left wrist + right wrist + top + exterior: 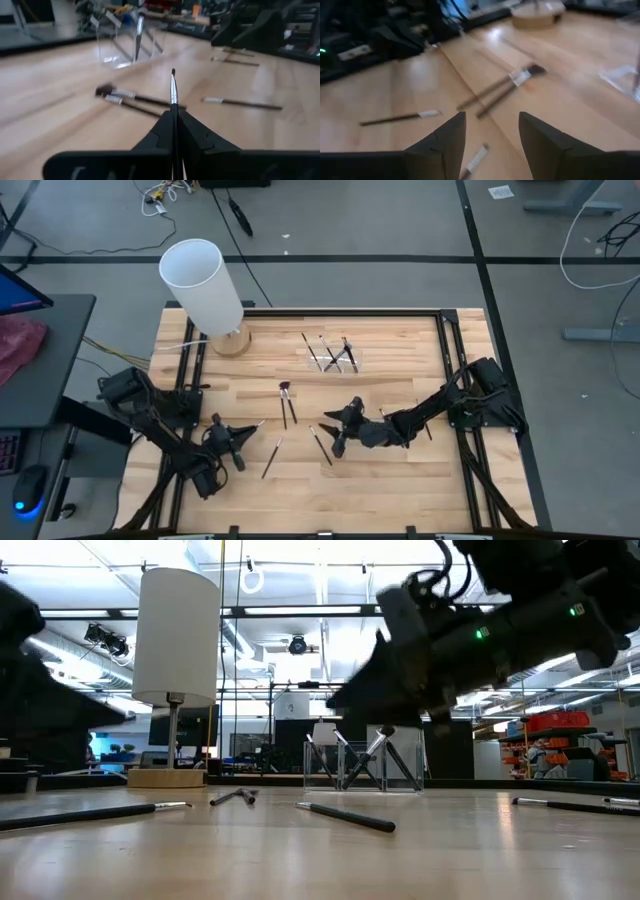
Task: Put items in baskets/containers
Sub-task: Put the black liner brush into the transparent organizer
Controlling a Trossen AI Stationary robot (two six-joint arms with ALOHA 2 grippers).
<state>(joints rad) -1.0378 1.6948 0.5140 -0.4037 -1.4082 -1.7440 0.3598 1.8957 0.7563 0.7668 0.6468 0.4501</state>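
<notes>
So the left gripper (174, 131) is clamped on one thin brush (173, 92), pinched high on the handle with the bristle tip poking out ahead, and it sits well short of the clear holder (335, 357), off toward the front left corner of the table (400, 480). The right gripper (491, 131) has its fingers spread with nothing between them, hovering just in front of the holder over a loose brush on the wood (321, 446). The holder already has a handful of brushes leaning in it (380, 755), and a crossed pair (286, 402) lies between it and the grippers. These brushes look feather light and stiff, with slick thin handles, so I'd guess they roll or pivot easily in a pinch; grabbing near the middle of the handle seems safer than near the ferrule. The holder looks light too and could probably get nudged or tipped by a clumsy drop. Room wise, the white cylinder (204, 284) stands well to the left of the holder, so the approach from the front looks open, but both arms converge there, so they could crowd each other.
</notes>
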